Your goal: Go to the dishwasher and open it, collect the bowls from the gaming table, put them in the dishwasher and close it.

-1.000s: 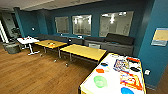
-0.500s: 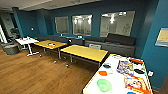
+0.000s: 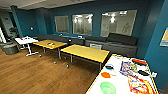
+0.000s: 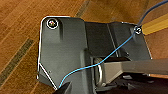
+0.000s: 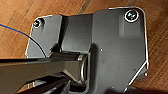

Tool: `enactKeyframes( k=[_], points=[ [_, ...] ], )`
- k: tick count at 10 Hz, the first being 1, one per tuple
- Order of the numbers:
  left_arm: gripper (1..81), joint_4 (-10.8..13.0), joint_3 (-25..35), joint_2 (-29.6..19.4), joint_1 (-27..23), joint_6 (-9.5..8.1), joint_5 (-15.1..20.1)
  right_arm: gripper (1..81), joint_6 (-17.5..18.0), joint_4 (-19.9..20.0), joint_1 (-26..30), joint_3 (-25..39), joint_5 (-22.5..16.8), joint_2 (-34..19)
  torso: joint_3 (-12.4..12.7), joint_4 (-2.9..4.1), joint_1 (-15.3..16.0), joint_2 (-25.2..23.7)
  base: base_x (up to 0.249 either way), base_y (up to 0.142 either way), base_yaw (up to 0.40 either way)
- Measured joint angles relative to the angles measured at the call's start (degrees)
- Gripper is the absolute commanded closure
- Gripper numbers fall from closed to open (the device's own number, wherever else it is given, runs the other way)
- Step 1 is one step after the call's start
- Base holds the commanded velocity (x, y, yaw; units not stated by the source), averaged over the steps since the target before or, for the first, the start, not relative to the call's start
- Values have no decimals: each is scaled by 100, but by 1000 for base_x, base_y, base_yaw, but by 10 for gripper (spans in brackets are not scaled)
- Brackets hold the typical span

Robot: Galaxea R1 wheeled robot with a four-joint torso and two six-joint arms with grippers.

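Mid-drive by the look of it, closing on the gaming counter [image 3: 96, 80] at the lower right of the head view, white top with pale yellow edging. Bowls sitting on it, well apart: green bowl [image 3: 108, 88] nearest, orange bowl [image 3: 105, 74] just beyond, blue bowl [image 3: 109, 66] past that, all near the long left edge; red bowl [image 3: 139, 61] at the far end, black bowl [image 3: 143, 73] toward the right edge, board-game sheets [image 3: 128, 68] spread between. Probably best to roll up square to that long left edge rather than nosing in at the corner, with three of the five bowls lined up along it (red and black looking like a longer reach across the sheets, so maybe worth a stop further along). Worth keeping clear of the yellow counter [image 3: 86, 53] standing near the far-left corner of the gaming counter: tight-looking gap, judging from this angle. Slow over the wood floor [image 3: 37, 75] for the last bit, stopping short enough to leave room for both arms to rise over the edging without clipping it. Left pincer [image 4: 100, 87] and right pincer [image 5: 62, 86]: released or clenched, can't tell, with the dark wrist plates hanging over floorboards. Also worth minding the blue cable [image 4: 82, 68] looped across the left wrist plate, to avoid a snag on the counter edge.
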Motion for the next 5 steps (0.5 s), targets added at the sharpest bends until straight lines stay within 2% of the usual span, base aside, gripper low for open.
enactKeyframes(
  k=[4, 5],
  points=[
    [10, 2, -6, 30, 68, -2, 22, 10, -9, 0, -51, 1, -29, -30, 0, 0, -4, 0, 0, 0, 0],
    [10, 0, -6, 28, 55, -2, 17, 10, -9, 0, -35, 1, -20, -26, 0, 0, -4, 0, 0, 0, -297]
  ],
)
